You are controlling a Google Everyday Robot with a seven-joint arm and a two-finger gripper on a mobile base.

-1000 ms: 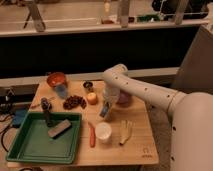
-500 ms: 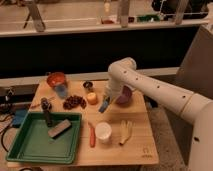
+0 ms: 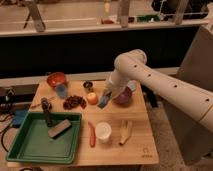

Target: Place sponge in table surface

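We judge the sponge [image 3: 103, 101] light and soft, squeezed at its top end by our gripper [image 3: 106, 96] above the table surface [image 3: 136, 142], just left of the purple bowl [image 3: 123, 95].

A grey rectangular block [image 3: 59, 129] is lying inside the green plastic tray [image 3: 30, 147], while a white cup [image 3: 103, 132] is standing beside a red carrot-like stick [image 3: 92, 135]

No legible text, label, brand or number is visible. The table surface [image 3: 137, 137] carries one small dark logo mark [image 3: 145, 152] near its front right corner (shape only; no characters can be read). The gripper [image 3: 106, 98] hangs above the table centre with the sponge [image 3: 104, 101]; neither bears readable markings.
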